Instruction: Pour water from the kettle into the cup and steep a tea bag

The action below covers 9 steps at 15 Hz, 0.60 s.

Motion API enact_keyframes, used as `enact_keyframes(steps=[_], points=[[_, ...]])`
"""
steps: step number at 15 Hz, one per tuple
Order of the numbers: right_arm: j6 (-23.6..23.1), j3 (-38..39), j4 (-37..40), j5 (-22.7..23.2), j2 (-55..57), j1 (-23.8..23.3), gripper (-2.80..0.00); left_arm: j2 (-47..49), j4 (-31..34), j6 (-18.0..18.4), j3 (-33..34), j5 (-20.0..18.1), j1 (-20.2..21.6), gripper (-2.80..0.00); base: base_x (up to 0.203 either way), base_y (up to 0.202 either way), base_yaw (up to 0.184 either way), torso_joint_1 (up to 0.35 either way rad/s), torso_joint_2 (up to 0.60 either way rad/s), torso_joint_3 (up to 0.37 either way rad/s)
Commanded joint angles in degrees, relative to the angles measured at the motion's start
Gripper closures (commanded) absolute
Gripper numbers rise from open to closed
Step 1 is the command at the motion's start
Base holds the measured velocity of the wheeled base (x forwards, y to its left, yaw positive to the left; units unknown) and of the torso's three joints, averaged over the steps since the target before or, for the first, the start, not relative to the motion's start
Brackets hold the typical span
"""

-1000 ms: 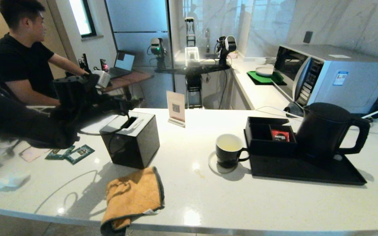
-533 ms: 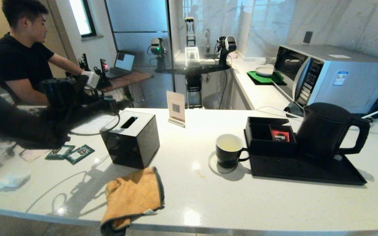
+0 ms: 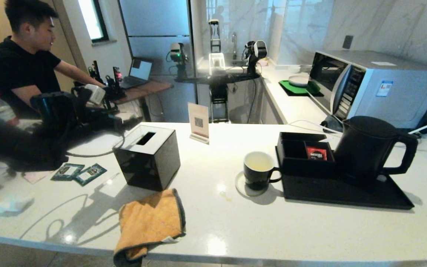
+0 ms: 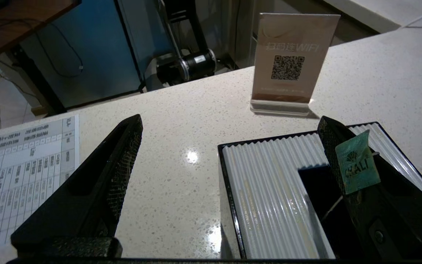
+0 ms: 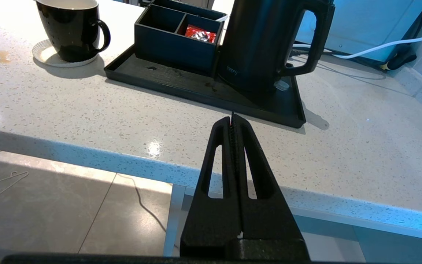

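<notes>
The tall black kettle [image 3: 365, 148] [image 5: 266, 40] stands on a black tray [image 3: 347, 194]. Left of the tray, the black cup [image 3: 258, 170] [image 5: 70, 29] rests on a white coaster, its white inside showing. My left gripper [image 3: 126, 120] [image 4: 230, 121] hangs open at the far left, beside a black slotted box [image 3: 146, 157] [image 4: 269, 190]. A small green paper tag [image 4: 357, 165] with a thin string clings to one of its fingers. The tea bag pouches lie on the counter. Near the counter's front edge, my right gripper [image 5: 232, 117] is shut and empty.
A black compartment box [image 3: 302, 155] on the tray holds a red sachet [image 3: 316, 153]. An orange cloth [image 3: 150, 220] hangs over the front edge. Two dark green packets [image 3: 80, 172], a QR sign [image 3: 198, 122], a microwave [image 3: 376, 87] and a seated person [image 3: 24, 66] surround the work.
My left arm has drawn back to the left. Cup, kettle and right gripper have not moved.
</notes>
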Motion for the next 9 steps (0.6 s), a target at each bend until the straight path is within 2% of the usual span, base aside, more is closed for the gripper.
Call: enact_keyframes(steps=[1, 9], points=[[-0.1, 0.0, -0.1, 0.0, 0.1, 0.0, 0.00, -0.4, -0.3, 1.3, 0.0, -0.8, -0.8, -2.80, 0.000, 0.000, 0.000, 0.000, 0.00, 0.000], [-0.1, 0.0, -0.1, 0.0, 0.0, 0.0, 0.00, -3.3, -0.2, 10.0, 0.1, -0.9, -2.1, -2.80, 0.000, 0.000, 0.000, 0.000, 0.00, 0.000]])
